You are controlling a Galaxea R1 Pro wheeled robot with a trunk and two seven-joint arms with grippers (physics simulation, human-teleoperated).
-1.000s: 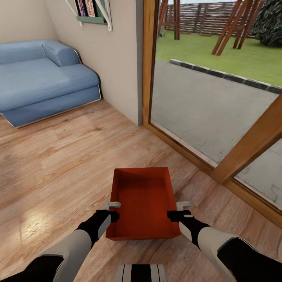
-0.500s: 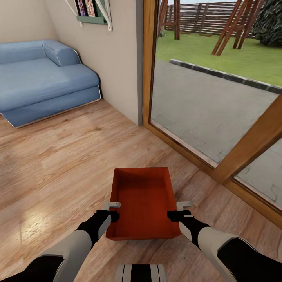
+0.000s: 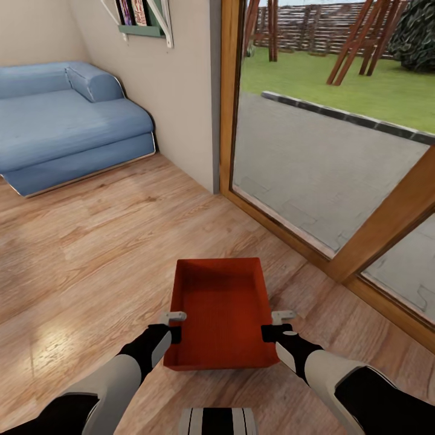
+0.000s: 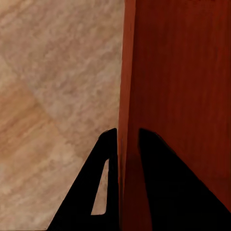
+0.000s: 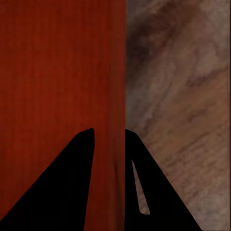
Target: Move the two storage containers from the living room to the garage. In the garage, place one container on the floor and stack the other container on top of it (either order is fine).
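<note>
Both grippers are clamped on one orange-red rectangular storage container (image 3: 220, 314) with plain straight walls and no lid. Seen from the head camera, the left gripper (image 3: 175, 325) pinches the container's left long wall and the right gripper (image 3: 273, 324) pinches its right long wall, each near the end closest to the robot. The left wrist view shows two dark fingers (image 4: 161, 192) nearly closed, one on either face of the thin red wall (image 4: 126, 96); the right wrist view shows the same narrow grip, with its dark fingers (image 5: 62, 187) straddling the opposite wall (image 5: 118, 96).

The container sits low over the light wood plank floor (image 3: 84, 254) of the living room, straight in front of the robot; whether it touches the planks cannot be told. Its far edge points toward the wooden frame of the glass door (image 3: 386, 223), which runs diagonally close by on the right and limits room there. Bare planks stretch wide to the left and ahead, up to a blue upholstered sofa (image 3: 66, 121) against the pale wall, well apart from the container. A wall shelf (image 3: 142, 24) hangs above the sofa's end.

The sofa is cut off at the picture's left edge and the shelf at the top. The near wall of the container hides the near part of its bottom.
</note>
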